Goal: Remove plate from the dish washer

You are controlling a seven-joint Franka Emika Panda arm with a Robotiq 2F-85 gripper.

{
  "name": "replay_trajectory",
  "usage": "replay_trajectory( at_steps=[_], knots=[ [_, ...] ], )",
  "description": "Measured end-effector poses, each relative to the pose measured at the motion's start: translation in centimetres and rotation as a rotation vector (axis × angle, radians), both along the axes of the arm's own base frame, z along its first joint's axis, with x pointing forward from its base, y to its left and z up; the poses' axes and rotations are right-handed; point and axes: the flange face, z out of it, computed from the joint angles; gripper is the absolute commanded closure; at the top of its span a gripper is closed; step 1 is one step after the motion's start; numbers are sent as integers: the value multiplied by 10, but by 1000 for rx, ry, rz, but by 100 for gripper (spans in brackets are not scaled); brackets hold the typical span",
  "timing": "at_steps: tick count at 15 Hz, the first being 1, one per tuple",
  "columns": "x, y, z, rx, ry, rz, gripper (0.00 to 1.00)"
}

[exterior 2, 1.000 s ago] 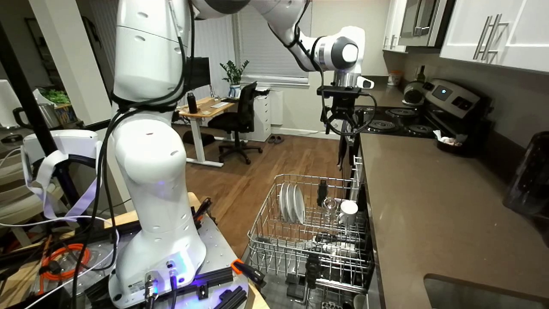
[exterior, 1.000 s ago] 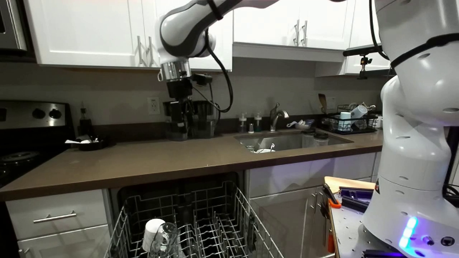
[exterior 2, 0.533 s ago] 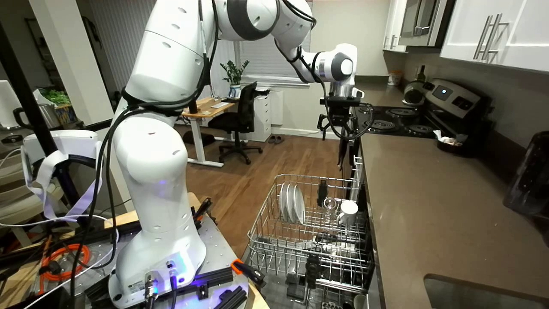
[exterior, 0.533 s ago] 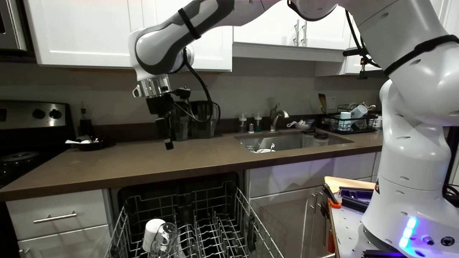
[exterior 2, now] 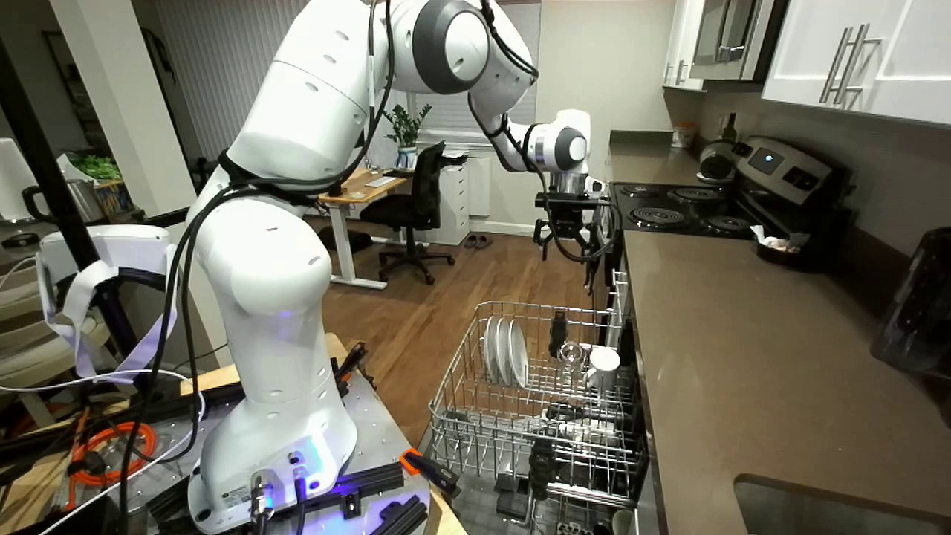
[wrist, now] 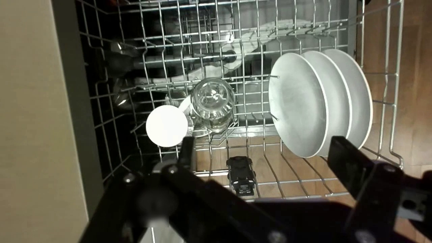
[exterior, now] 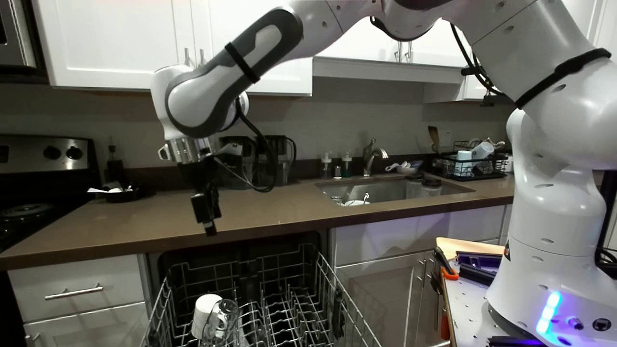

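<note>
Pinching the plate (wrist: 298, 104) called for lining up

Your claw (wrist: 264, 150) hung above the dish washer (exterior: 248, 274), fingers (wrist: 349, 163) spread wide, nothing held. One of three, the plate stood on edge below, off toward the claw's finger farther from the counter (exterior 2: 743, 319). Centring over one rim before lowering seemed your wisest course. Its visible face pointed counterward; its apparent long axis crossed your finger-to-finger line.

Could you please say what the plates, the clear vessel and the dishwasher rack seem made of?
Plates: smooth, satin-looking white with thin rims; probably ceramic, possibly plastic.
Clear vessel: transparent, with glossy highlights; glass or clear plastic.
Dishwasher rack: thin grey glinting wires; likely metal, perhaps coated.
</note>
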Motion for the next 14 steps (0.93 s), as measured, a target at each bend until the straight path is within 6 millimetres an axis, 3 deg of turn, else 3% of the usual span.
replay_trajectory(
  at_steps=[3, 5, 9, 14],
  knots=[
    [-4, 37, -26, -29, -56, 0, 0],
    [-10, 50, -39, -24, -76, -31, 0],
    [-22, 59, -73, 48, -141, -92, 0],
    [-34, 57, -143, 111, -182, -96, 0]
  ],
)
